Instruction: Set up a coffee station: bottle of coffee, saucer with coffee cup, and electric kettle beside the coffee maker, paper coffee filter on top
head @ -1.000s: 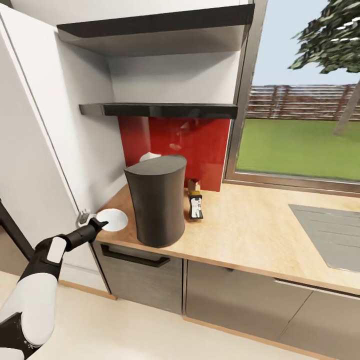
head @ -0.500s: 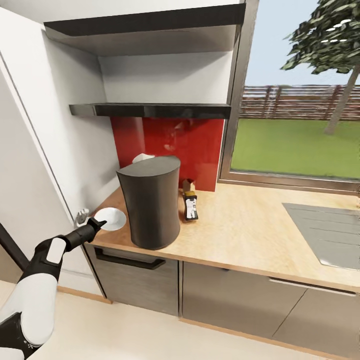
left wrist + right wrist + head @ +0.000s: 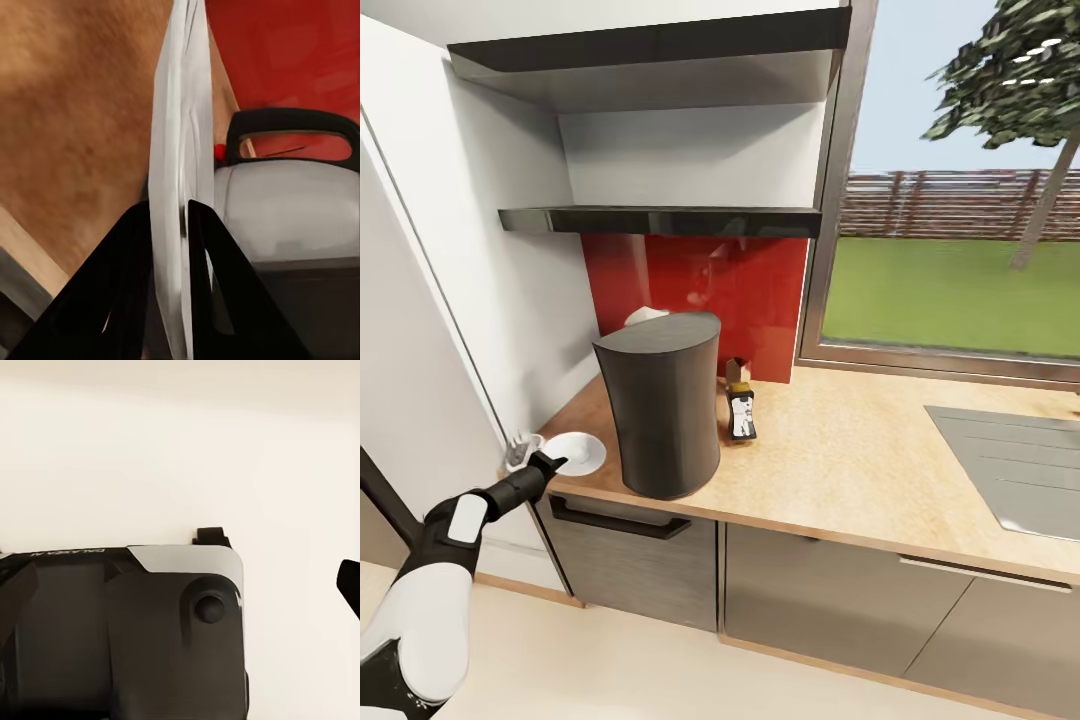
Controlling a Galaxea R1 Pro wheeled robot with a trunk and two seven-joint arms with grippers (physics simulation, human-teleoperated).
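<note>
The left gripper (image 3: 550, 464) reaches to the left end of the countertop (image 3: 860, 460) and is clamped on the rim of the saucer (image 3: 574, 453); in the left wrist view the two black fingers (image 3: 127, 277) pinch the white saucer (image 3: 178, 187) edge-on, one on each face, the jaws narrowed to the plate's thickness; from the head view the saucer lies at the counter's left front corner, just beside the coffee maker (image 3: 660, 405), and whether it rests flat on the wood or is held slightly off it cannot be told. Just left of the gripper, off the counter edge against the white wall, sits a small grey fitting (image 3: 520, 448), too small to identify.

The coffee maker stands upright near the counter's left end; a bit of white peeks over its far top edge. The bottle (image 3: 740, 403) stands upright on the counter just right of the coffee maker, in front of the red backsplash (image 3: 700, 285); the black shelf (image 3: 660, 220) runs above it. In the left wrist view the kettle (image 3: 289, 217) shows past the saucer, its black handle (image 3: 292, 127) arched over a pale body, the red wall behind it.

The right wrist view shows a dark robot housing (image 3: 124, 630) over a pale floor; the right gripper's jaw state cannot be told.
</note>
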